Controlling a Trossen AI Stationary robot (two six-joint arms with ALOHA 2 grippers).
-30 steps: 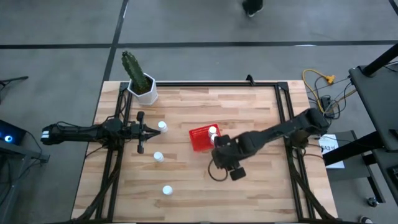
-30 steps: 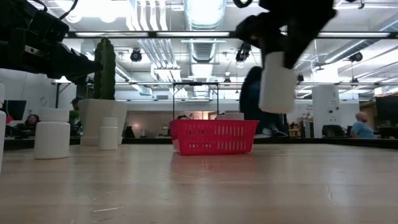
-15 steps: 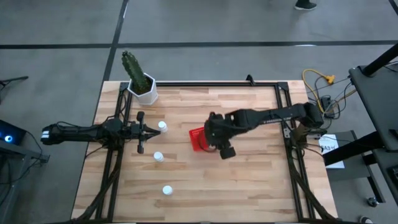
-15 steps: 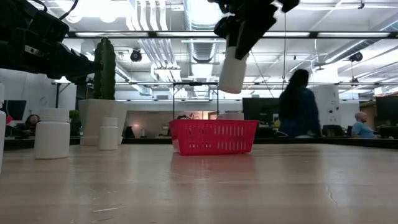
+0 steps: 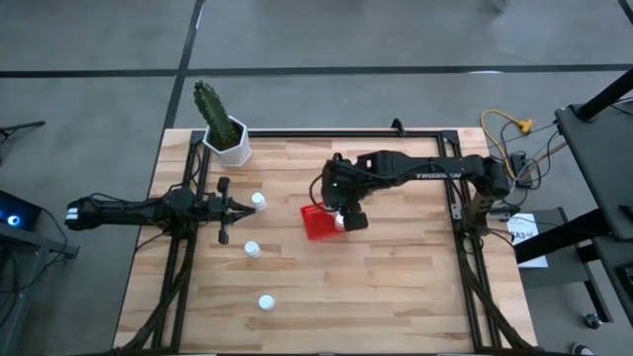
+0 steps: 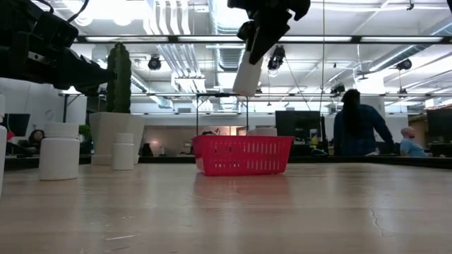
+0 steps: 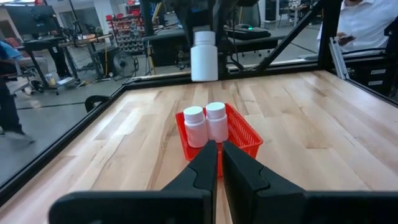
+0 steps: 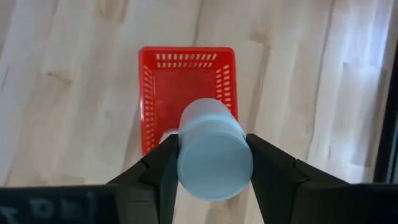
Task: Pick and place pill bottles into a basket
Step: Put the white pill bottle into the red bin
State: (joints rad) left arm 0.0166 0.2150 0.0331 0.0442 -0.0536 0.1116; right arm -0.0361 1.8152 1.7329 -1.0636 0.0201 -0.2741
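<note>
Smooth white cylindrical bottle (image 8: pixel 214 157) above mesh-sided basket (image 8: pixel 149 93)

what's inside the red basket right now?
Two pill bottles stand upright at one end of the basket. The held bottle in the right gripper hides part of the floor.

Basket (image 5: pixel 316 223) half covered from above by right hand (image 5: pixel 341 203); contents unreadable there. Held bottle (image 8: pixel 214 157) blocks basket's near end in right wrist view. Low view: hand cut off by top edge, leftmost bottle (image 6: pixel 2 159) clipped at left edge. Left wrist view: bottles in basket (image 7: pixel 206 124) partly behind left hand (image 7: pixel 217 163). People beyond counter too blurred to detail.
</note>
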